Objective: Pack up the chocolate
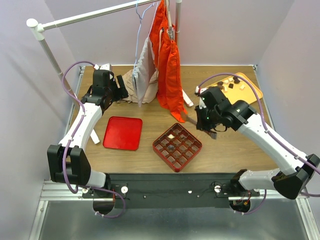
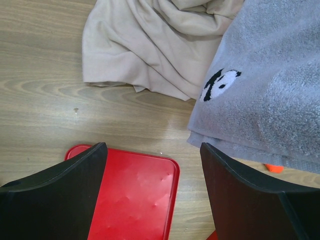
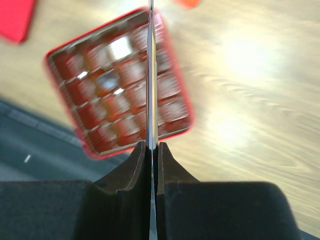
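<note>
Several small dark and cream chocolates [image 1: 232, 84] lie on the yellow-orange tray [image 1: 247, 82] at the back right. A few more sit in cells of the red gridded box [image 1: 177, 146] at the front centre, one white [image 1: 171, 135] and one dark [image 1: 171, 148]. My right gripper [image 1: 206, 125] hovers right of the box, shut on a thin metal tool [image 3: 151, 75] seen edge-on over the blurred box [image 3: 120, 80]. No chocolate shows at the tool's tip. My left gripper [image 1: 118, 85] is open and empty at the back left, above the flat red lid [image 2: 135, 195].
A flat red lid [image 1: 123, 132] lies left of the gridded box. An orange garment [image 1: 169, 65] and a grey towel [image 2: 270, 85] hang from a rail at the back centre. A beige cloth [image 2: 150, 45] lies crumpled beneath them. A white stick [image 1: 95, 136] lies by the lid.
</note>
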Tool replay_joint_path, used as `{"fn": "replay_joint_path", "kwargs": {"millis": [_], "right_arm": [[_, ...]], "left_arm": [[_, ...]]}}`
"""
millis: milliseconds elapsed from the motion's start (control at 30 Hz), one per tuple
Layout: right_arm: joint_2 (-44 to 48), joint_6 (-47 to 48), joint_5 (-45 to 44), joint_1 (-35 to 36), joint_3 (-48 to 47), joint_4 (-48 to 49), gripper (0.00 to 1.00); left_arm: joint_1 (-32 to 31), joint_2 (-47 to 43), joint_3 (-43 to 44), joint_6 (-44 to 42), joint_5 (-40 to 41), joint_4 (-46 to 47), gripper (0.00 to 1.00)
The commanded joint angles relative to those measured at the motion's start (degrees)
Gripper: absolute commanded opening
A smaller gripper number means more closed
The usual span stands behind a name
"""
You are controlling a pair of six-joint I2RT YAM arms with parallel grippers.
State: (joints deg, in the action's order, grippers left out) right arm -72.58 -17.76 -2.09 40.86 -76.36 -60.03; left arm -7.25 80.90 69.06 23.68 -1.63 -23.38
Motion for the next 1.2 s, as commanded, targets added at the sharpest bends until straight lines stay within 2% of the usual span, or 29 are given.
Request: {"fn": "replay_joint_path", "kwargs": {"millis": [0, 167, 367, 467, 833, 1167], "right_arm": [[-1.77, 1.32, -12.06, -5.78, -3.70, -0.88, 0.14], [-3.01, 0.01, -8.56, -18.77, -3.45, 6.30, 0.14], [-7.39, -2.19, -7.50, -29.06, 0.58, 16.68, 0.17], [-9.59, -2.98, -6.88, -33.46, 2.26, 20.99, 0.18], [-16.71, -3.86, -4.94, -39.45, 0.95, 26.28, 0.34], [-21.55, -4.04, -4.95, -40.69, -1.42, 28.56, 0.44]], "left_arm": [[-0.05, -1.89, -0.59, -1.36, 3.03, -0.71, 0.84], [-0.05, -1.54, -0.68, -2.06, 2.77, -0.44, 0.84], [-0.05, -0.92, -0.50, -3.03, 1.89, -0.36, 0.84], [0.04, -1.10, -1.20, -3.99, -1.70, 0.08, 0.84], [-0.14, -3.21, -4.19, -6.98, -8.21, 3.42, 0.85], [-0.66, -2.33, -5.34, -8.30, -8.22, 3.51, 0.85]]}}
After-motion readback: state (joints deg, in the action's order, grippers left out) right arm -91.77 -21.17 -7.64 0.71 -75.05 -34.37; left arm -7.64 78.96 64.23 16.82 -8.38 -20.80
